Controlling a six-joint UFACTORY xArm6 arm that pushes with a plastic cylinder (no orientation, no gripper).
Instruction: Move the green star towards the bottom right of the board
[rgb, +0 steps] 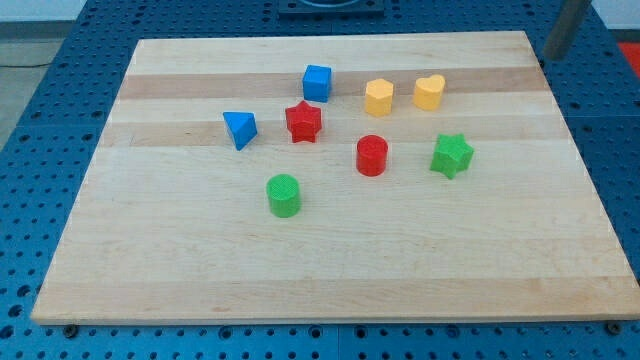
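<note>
The green star (452, 155) lies on the wooden board (350, 270), right of centre. My rod shows at the view's top right, and my tip (552, 59) is by the board's top right corner, just off its edge. It is far above and to the right of the green star and touches no block. A red cylinder (371, 155) lies left of the green star. A yellow heart (429, 91) lies above the star.
A yellow hexagon (378, 97) sits left of the heart. A blue cube (317, 82), a red star (303, 122) and a blue triangle (240, 129) lie in the upper middle. A green cylinder (284, 195) lies near the centre. A blue perforated table surrounds the board.
</note>
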